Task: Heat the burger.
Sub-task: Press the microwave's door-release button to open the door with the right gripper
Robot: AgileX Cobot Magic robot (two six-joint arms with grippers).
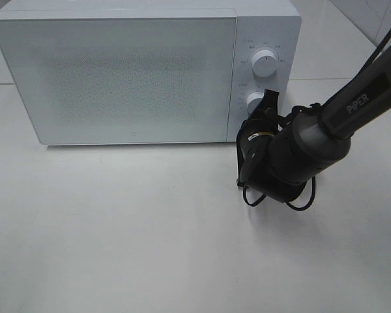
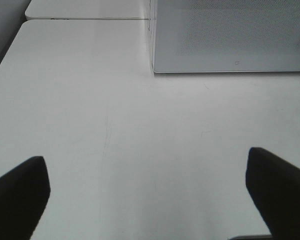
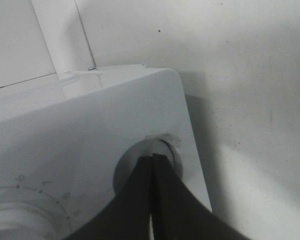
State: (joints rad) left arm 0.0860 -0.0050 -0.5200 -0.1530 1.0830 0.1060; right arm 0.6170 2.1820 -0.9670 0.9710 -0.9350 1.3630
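Risk of a slip at the lower knob of the microwave.
With right claw pressed together against, not around, the knob: may skid off, timer unset. Left claw spread over the surface. Burger unseen, likely behind the shut door.

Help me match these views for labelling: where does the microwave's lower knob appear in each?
Exterior high: lower knob right of centre, at the right gripper.
Left wrist: not in view.
Right wrist: lower knob behind the shut right gripper.
Shared landmark: the white microwave.
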